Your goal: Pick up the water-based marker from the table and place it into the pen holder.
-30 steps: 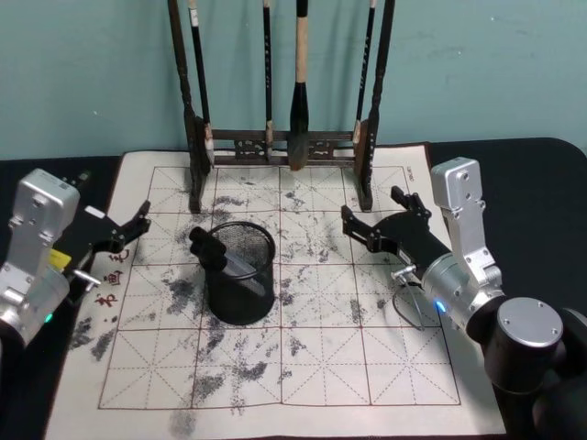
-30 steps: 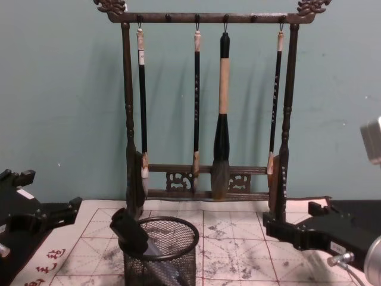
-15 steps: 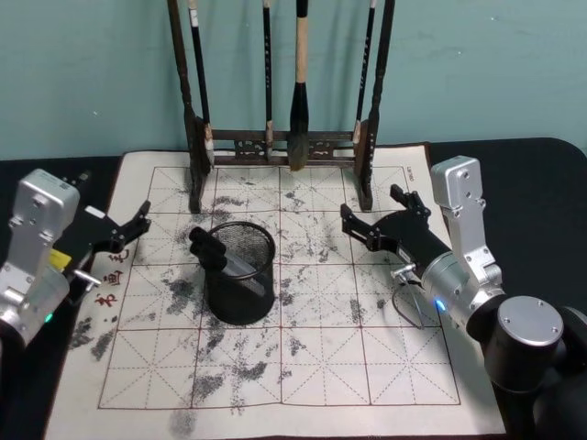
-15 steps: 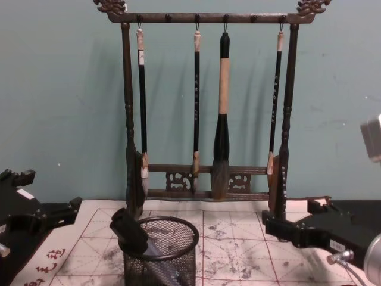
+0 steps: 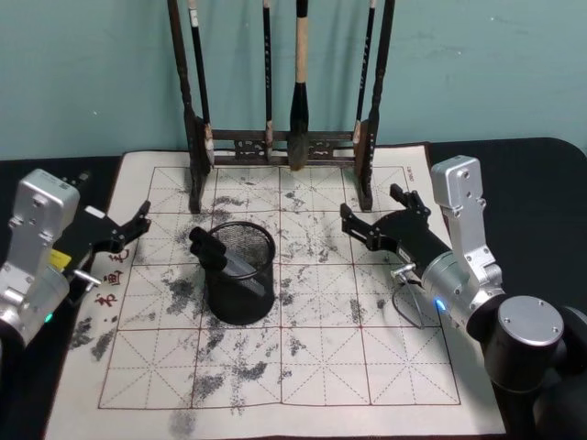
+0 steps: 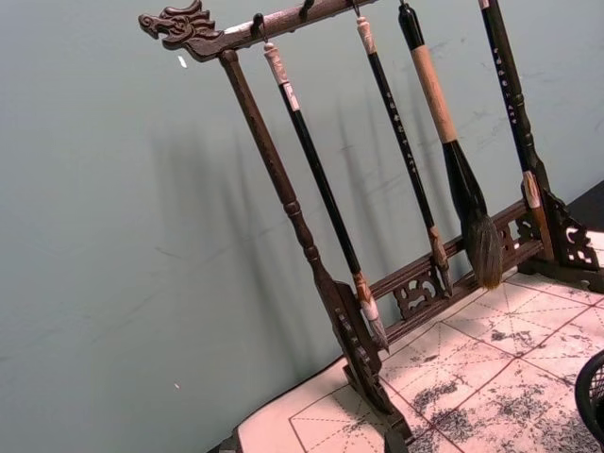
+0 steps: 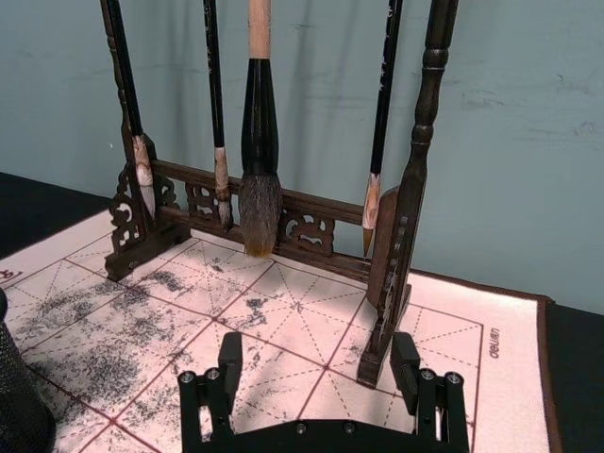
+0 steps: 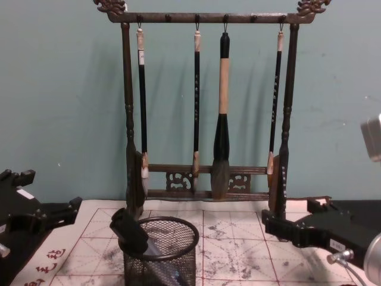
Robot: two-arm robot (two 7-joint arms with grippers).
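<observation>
Both grippers, left (image 5: 138, 223) and right (image 5: 378, 213), stood with jaws spread and empty, flanking the black round wire-mesh pen holder (image 5: 240, 273) at frame centre, where the dark-capped water-based marker (image 5: 213, 250) already leaned, cap toward the nearer left gripper.

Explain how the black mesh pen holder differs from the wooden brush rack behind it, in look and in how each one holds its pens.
The pen holder is a low, round, black wire-mesh cup; the brush rack is a tall, dark, carved wooden frame. The pen holder stands out on the gridded mat; the brush rack stands at the mat's far edge, by the wall. In the pen holder the marker leans against the rim; on the brush rack four brushes hang from hooks. Both stand upright on the mat.
</observation>
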